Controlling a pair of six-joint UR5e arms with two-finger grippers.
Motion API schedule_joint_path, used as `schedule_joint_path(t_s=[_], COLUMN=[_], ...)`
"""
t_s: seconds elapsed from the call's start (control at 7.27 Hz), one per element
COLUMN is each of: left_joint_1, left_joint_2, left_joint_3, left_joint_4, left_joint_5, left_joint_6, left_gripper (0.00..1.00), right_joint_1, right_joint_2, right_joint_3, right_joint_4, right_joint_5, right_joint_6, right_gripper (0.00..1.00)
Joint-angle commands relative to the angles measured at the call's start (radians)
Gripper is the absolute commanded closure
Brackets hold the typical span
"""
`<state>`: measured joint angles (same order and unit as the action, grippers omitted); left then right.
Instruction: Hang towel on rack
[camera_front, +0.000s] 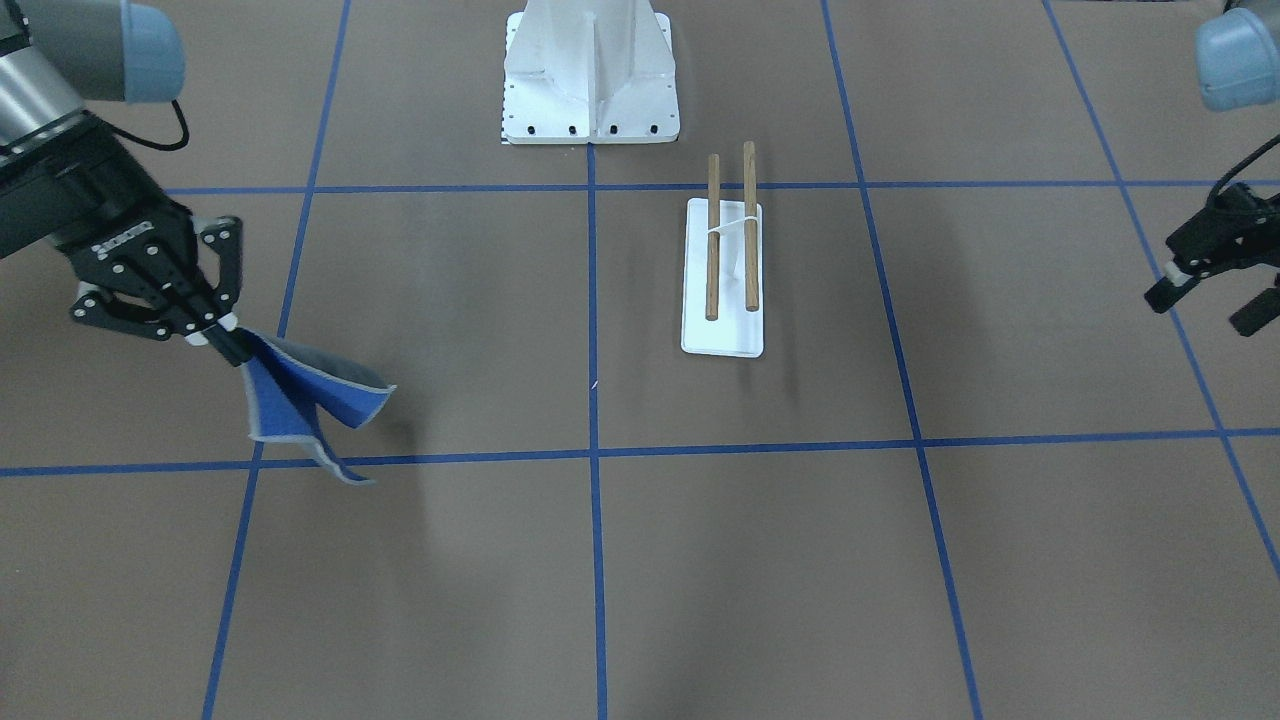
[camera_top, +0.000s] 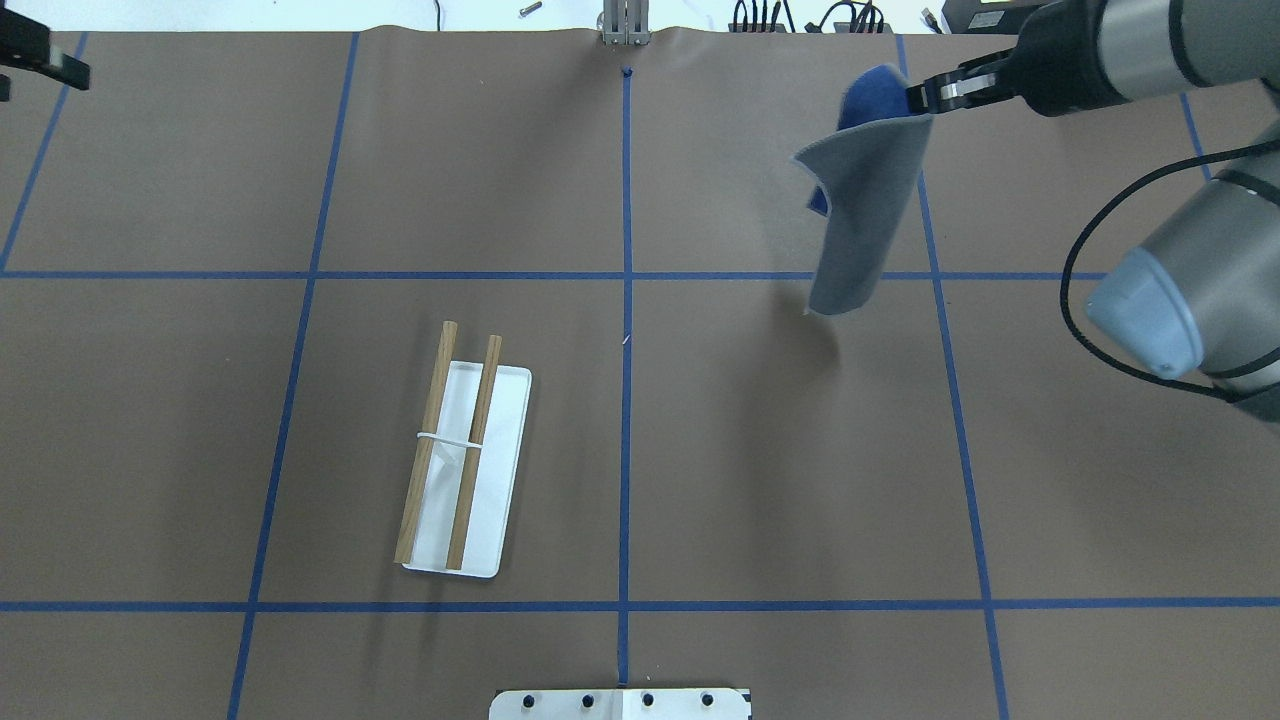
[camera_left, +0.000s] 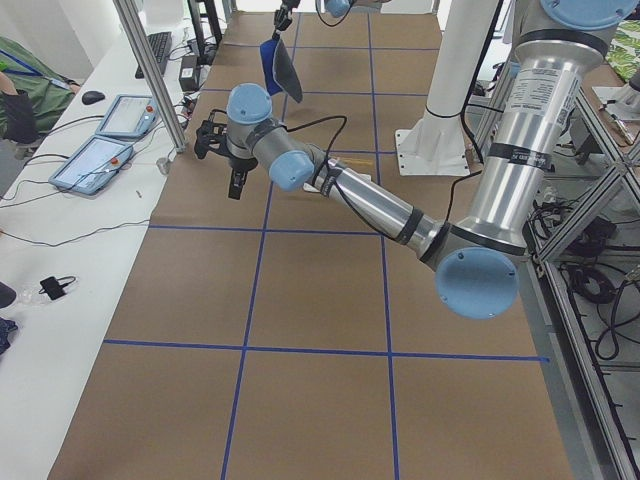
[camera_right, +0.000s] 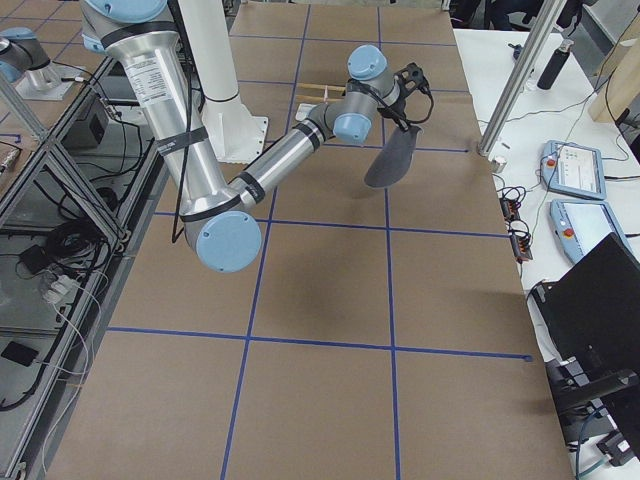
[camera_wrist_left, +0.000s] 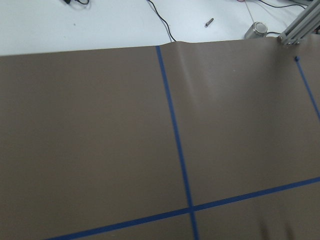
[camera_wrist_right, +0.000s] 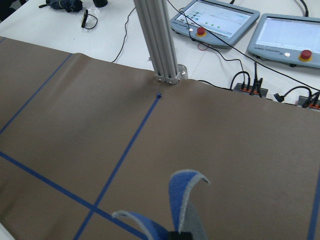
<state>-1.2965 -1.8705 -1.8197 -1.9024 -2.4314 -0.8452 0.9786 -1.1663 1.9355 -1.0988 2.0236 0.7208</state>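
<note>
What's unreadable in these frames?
- Right wrist view: fingers of the right gripper are cut off by the bottom edge; only towel folds show.
- Front view: left gripper is partly clipped by the right edge; overhead clips it at the top-left corner.
- Left side view: rack is mostly hidden behind the left arm.
- Left wrist view: shows table, neither fingers nor rack.

Brown table cover (camera_top: 760, 480), blue tape grid (camera_top: 625, 400); white bench (camera_left: 40, 260) alongside with pendants (camera_wrist_right: 215, 22); aluminium post (camera_wrist_right: 157, 40).

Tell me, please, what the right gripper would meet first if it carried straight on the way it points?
Apart from the towel it holds, the right gripper slants down toward the brown table cover, likely short of the metal post; depth is uncertain.
</note>
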Motion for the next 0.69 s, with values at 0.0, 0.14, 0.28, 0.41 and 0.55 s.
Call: schedule_joint_path(t_s=[0.0, 0.14, 0.28, 0.41, 0.55], left_joint_1=[0.135, 0.175, 0.243, 0.320, 0.363], left_joint_2=[-0.116, -0.171, -0.214, -0.248, -0.280], left_joint_3=[0.007, 0.008, 0.007, 0.013, 0.013], left_joint_4=[-0.073, -0.079, -0.081, -0.081, -0.079], left_joint_5=[0.008, 0.020, 0.102, 0.159, 0.202], left_joint_6=[-0.477, -0.621, -0.720, -0.762, -0.809], left_gripper=[0.01, 0.01, 0.01, 0.01, 0.02], right_joint_1=[-0.166, -0.243, -0.289, -0.320, -0.366], right_joint_2=[0.069, 0.086, 0.109, 0.122, 0.144], right_joint_3=[0.036, 0.036, 0.036, 0.036, 0.034], right_joint_4=[-0.023, -0.024, -0.026, -0.035, -0.039], right_joint_5=[-0.188, -0.300, -0.353, -0.380, -0.434], right_joint_6=[0.002, 0.002, 0.002, 0.002, 0.002], right_gripper=[1.00, 1.00, 1.00, 1.00, 1.00])
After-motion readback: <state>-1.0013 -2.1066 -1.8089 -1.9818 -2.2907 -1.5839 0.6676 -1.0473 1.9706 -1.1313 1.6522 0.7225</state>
